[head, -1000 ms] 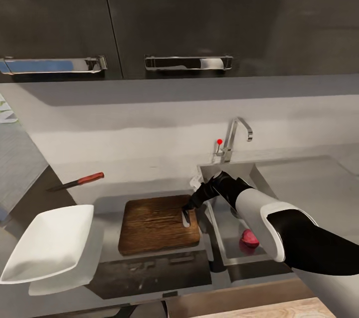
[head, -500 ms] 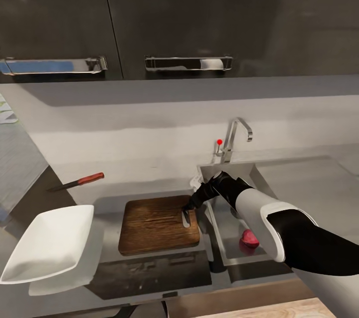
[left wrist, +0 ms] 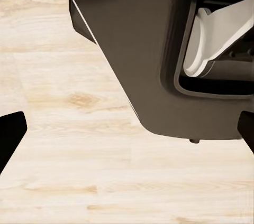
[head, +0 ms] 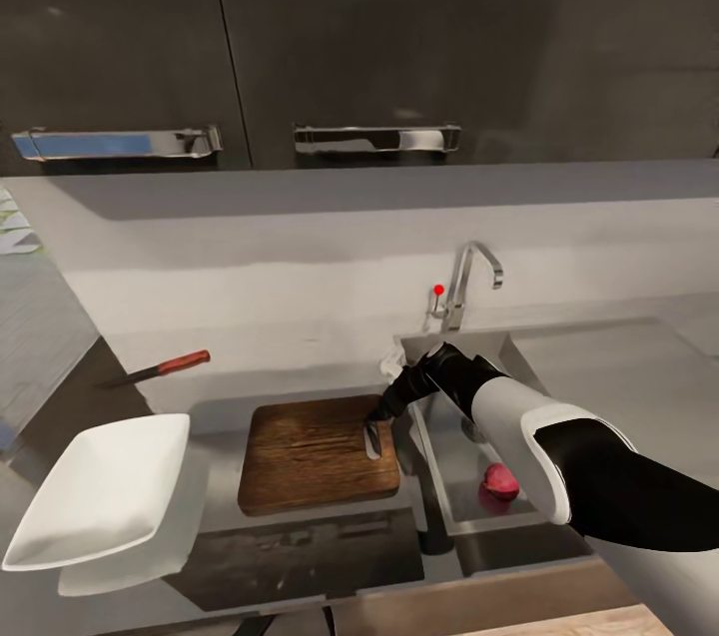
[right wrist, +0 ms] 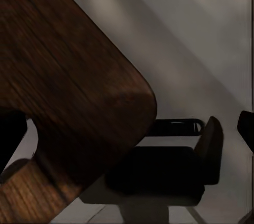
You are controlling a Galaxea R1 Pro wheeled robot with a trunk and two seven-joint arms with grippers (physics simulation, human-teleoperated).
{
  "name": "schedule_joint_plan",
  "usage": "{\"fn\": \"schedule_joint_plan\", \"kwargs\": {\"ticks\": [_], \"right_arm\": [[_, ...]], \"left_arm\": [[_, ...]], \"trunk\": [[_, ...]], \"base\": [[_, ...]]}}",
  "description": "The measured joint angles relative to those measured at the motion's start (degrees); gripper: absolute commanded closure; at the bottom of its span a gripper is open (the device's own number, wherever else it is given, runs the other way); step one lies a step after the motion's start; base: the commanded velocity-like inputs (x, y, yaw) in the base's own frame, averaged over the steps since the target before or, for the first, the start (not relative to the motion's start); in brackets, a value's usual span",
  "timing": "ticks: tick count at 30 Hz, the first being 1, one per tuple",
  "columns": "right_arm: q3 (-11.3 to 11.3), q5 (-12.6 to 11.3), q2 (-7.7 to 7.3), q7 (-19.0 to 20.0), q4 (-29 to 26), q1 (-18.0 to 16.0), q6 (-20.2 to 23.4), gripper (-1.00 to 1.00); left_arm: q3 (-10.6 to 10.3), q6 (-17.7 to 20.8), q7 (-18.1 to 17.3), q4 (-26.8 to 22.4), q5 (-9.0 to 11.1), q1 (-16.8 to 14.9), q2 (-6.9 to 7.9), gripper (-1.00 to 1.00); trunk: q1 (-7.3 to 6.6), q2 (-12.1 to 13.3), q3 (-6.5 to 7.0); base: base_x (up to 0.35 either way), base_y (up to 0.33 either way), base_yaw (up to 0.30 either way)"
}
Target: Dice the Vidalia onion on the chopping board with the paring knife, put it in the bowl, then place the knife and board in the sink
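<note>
The dark brown chopping board (head: 305,456) lies flat on the countertop (head: 609,356), just left of the sink (head: 451,501). My right gripper (head: 382,413) is down at the board's right end by the handle slot. In the right wrist view this gripper (right wrist: 127,131) stands open, the board's (right wrist: 69,102) rounded corner between its fingers and one fingertip (right wrist: 10,139) at the slot. The pink Vidalia onion (head: 499,481) sits in the basin. The paring knife (head: 165,366) lies on the counter at the far left. The white bowl (head: 100,491) is left of the board. My left gripper (left wrist: 127,134) is open over the wooden floor.
The chrome tap (head: 467,279) with a red-tipped lever stands behind the sink. Dark upper cabinets with chrome handles (head: 377,138) hang above the counter. My right forearm (head: 559,456) reaches over the basin. A dark part of the robot's body (left wrist: 159,55) shows in the left wrist view.
The whole head view has shifted slightly, so the camera moved. The right arm, board, knife, bowl and onion keep their places relative to each other.
</note>
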Motion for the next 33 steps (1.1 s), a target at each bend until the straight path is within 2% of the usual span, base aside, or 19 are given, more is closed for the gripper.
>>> {"fn": "schedule_joint_plan", "kwargs": {"ticks": [25,33], "right_arm": [[0.0,-0.01,0.35,-0.03,-0.11,0.0,-0.08,-1.0],[-0.02,0.0,0.34,-0.01,-0.17,0.0,-0.28,-1.0]], "left_arm": [[0.0,0.0,0.0,0.0,-0.08,0.0,0.0,-1.0],[0.0,0.0,0.0,0.01,-0.08,0.0,0.0,-1.0]], "trunk": [[0.0,0.0,2.28],[0.0,0.01,2.46]], "base": [[0.0,0.0,0.0],[0.0,0.0,0.0]]}}
